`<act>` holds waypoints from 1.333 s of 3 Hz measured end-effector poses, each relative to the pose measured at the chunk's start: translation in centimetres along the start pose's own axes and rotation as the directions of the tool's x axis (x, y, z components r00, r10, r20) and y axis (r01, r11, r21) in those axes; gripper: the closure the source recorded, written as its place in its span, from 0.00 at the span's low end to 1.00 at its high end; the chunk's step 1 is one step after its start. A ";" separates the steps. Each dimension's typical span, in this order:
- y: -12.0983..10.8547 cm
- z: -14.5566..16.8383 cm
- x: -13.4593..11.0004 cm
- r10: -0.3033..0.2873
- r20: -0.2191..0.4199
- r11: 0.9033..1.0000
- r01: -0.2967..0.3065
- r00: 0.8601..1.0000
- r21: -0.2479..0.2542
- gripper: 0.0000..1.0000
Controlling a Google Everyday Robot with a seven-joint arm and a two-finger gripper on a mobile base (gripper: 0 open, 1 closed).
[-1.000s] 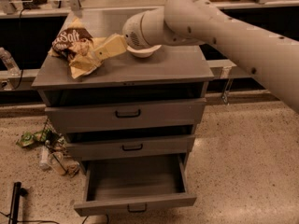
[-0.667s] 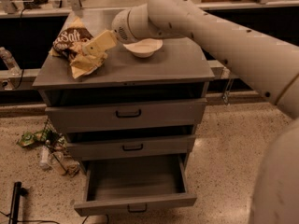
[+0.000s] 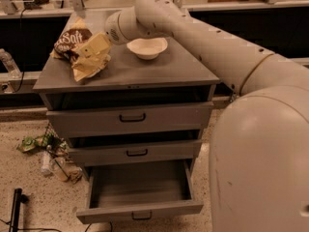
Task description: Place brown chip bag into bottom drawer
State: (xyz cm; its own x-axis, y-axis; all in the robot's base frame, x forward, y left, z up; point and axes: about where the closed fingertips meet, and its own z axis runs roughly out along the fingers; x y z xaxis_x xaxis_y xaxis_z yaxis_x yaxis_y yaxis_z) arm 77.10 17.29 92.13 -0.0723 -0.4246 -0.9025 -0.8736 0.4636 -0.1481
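Note:
The brown chip bag [image 3: 71, 38] lies crumpled on the far left of the grey cabinet top [image 3: 159, 74], its white "Salt" lettering facing up. My gripper [image 3: 91, 49] sits right over the bag's right side, reaching in from the right, and hides part of it. The bag rests on the cabinet top. The bottom drawer [image 3: 111, 212] is pulled open below, and nothing shows on its visible floor; its small black handle is on the front.
A white bowl [image 3: 147, 47] stands on the cabinet top just right of the gripper. The top drawer [image 3: 133, 117] and middle drawer [image 3: 137, 152] are nearly shut. Green wrappers [image 3: 31, 143] and a bottle [image 3: 46, 162] lie on the floor left of the cabinet. My arm fills the right side.
My gripper has moved left across the cabinet top, from beside the bowl to over the chip bag. The bag and drawers have not moved.

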 end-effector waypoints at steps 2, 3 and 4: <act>2.4 3.9 0.5 0.037 -0.015 0.994 -0.038 0.999 -0.105 0.00; 3.6 5.2 0.7 0.057 -0.021 0.985 -0.060 0.998 -0.159 0.16; 4.5 6.1 0.8 0.075 -0.014 0.976 -0.076 0.997 -0.203 0.39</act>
State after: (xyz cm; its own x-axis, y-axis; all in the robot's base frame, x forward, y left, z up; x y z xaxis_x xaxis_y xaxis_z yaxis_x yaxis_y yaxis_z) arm 76.00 23.79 88.32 -0.1441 -0.3998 -0.9052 -0.9449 0.3273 0.0059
